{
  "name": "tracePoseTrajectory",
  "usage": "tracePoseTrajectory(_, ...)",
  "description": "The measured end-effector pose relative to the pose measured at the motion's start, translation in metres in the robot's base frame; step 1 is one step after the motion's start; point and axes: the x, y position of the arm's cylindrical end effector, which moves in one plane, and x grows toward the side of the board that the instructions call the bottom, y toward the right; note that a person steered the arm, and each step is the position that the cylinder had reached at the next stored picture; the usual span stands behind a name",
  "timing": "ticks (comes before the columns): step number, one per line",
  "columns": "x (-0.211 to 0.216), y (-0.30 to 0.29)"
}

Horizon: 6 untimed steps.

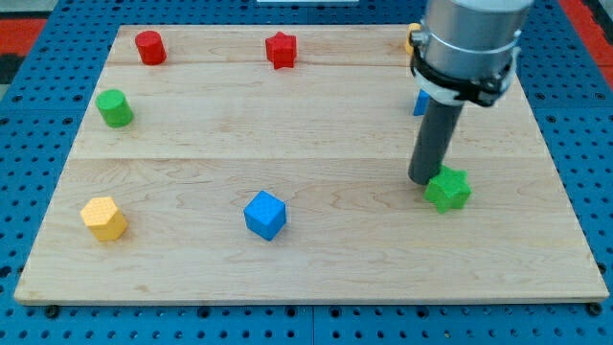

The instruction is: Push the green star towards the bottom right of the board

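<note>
bright even light, soft short shadows beside blocks, sharp focus, no glare

On the surface [287, 125], my tip [422, 180] is set touching the green star [447, 189], at the star's 10 o'clock. Taken from the surface's centre:

- The star lies at 4 o'clock.
- The blue cube [265, 215] lies at 7 o'clock.
- The yellow block [103, 218] lies at 8 o'clock, near the edge.
- The green cylinder [114, 108] lies at 10 o'clock.
- The red cylinder [149, 47] lies at 11 o'clock.
- The red star [281, 50] lies at 12 o'clock.

A blue block [419, 103] and a second yellow block [412, 36] are partly hidden behind the rod, at 2 o'clock.
</note>
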Motion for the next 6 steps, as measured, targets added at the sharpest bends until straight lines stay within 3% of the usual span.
tracePoseTrajectory(1,0.025,0.007)
tracePoseTrajectory(2,0.015,0.024)
tracePoseTrajectory(3,-0.023,0.031)
tracePoseTrajectory(5,0.012,0.142)
tracePoseTrajectory(6,0.037,0.094)
